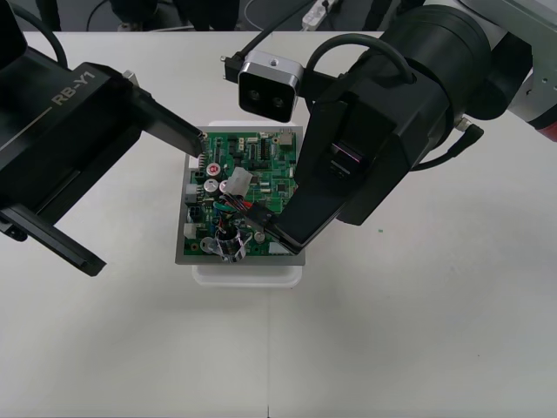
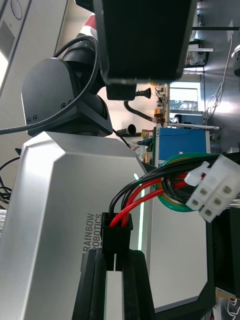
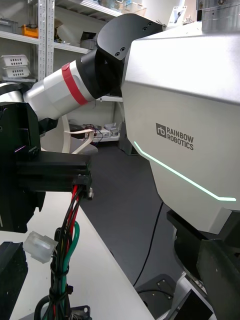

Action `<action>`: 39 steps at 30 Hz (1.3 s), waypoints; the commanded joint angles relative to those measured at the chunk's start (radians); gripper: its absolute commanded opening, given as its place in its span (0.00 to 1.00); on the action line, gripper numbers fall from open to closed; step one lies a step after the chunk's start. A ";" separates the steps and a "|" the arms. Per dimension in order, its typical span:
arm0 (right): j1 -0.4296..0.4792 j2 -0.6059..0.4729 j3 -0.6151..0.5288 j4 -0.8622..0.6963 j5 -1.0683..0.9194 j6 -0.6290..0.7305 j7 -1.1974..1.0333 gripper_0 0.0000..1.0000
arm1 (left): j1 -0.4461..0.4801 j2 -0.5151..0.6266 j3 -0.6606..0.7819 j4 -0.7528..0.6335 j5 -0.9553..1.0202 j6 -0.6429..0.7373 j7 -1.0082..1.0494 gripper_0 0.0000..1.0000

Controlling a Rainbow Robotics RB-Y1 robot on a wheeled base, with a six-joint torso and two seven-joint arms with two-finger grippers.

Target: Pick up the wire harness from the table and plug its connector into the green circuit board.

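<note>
While the right gripper [image 1: 274,228] pinches the small black plug [image 2: 116,231] of the wire harness [image 1: 233,209] between closed fingers well above the green circuit board [image 1: 265,157], red, black and green wires trail across the board to a metal socket [image 1: 228,246] by its near edge; the left gripper [image 1: 150,202] stands wide open beside the board's left edge. Light and limp, the harness is probably best steered by its rigid plug, since the thin wires would likely flex or strain

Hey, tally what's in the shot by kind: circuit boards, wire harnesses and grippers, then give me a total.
Green circuit board: 1
Wire harness: 1
Grippers: 2, left gripper, right gripper
Total: 4
</note>
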 commanded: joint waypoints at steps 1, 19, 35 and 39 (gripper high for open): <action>-0.051 0.009 0.010 -0.025 -0.003 0.001 -0.023 0.00 | -0.056 -0.042 -0.013 -0.017 -0.019 -0.032 -0.014 1.00; -0.051 0.012 0.010 -0.027 -0.004 0.001 -0.023 0.00 | -0.103 -0.083 -0.076 -0.014 -0.041 -0.032 0.023 1.00; -0.051 0.014 0.010 -0.025 -0.004 0.001 -0.023 0.00 | -0.140 -0.126 -0.115 -0.014 -0.064 -0.006 0.059 1.00; -0.051 0.015 0.010 -0.025 -0.004 0.001 -0.022 0.00 | -0.149 -0.136 -0.125 -0.006 -0.065 -0.001 0.065 1.00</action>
